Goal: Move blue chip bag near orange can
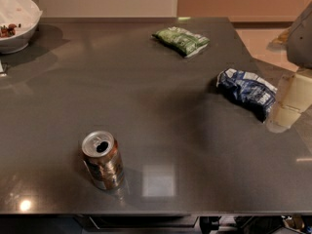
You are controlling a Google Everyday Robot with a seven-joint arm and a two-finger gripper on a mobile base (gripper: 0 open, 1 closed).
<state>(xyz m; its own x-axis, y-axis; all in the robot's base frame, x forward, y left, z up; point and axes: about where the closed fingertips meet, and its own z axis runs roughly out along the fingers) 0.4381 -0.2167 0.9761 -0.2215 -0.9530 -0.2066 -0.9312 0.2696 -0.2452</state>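
We are looking across a dark grey table (161, 130). Nearest us, the orange can (102, 160) is standing upright. Farther right, well apart, the blue chip bag (246, 89) is lying flat, with the gripper (290, 104) hanging just beside its right end; we cannot tell its grip. Beyond, a green snack bag (181, 40) is lying near the far edge, and a white bowl (14, 21) is sitting far left.

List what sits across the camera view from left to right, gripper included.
bowl → orange can → green bag → blue bag → gripper, at the right edge just beside the blue bag.
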